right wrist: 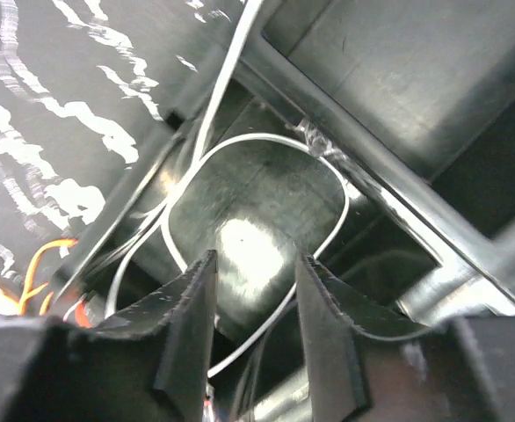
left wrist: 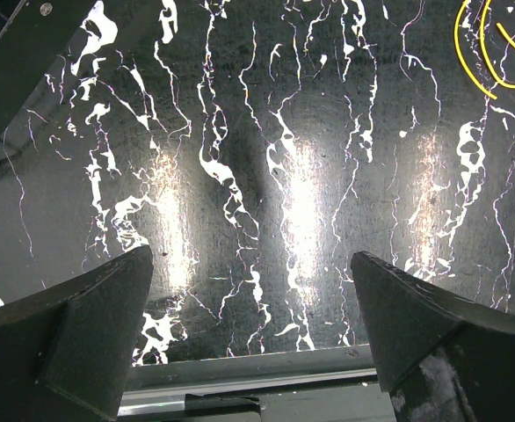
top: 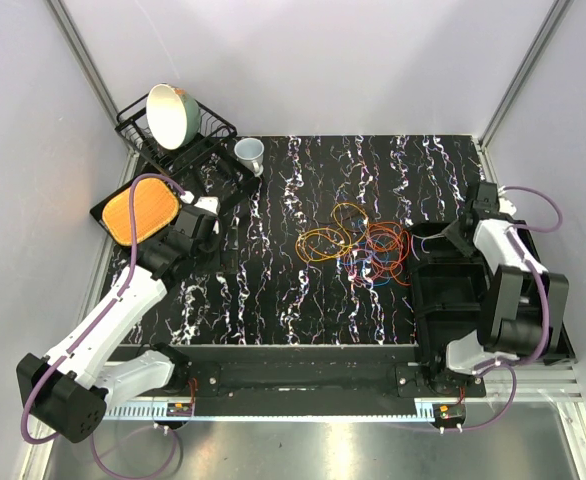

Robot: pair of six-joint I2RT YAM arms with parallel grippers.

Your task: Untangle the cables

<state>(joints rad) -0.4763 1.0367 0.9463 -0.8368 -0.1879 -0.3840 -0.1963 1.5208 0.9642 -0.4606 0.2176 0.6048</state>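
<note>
table: my work surface, a black top with white marble veins.
cables: one loose tangle lying right of centre, with orange, yellow, red and blue loops overlapping (I can't follow any single strand).
bin: black and divided, on the right side, its left wall just beside the tangle.
rack: black wire, in the far-left corner.
cup: pale, just beside the rack's right corner.
tray: black with an orange inset, at the left edge, near the rack.
</note>
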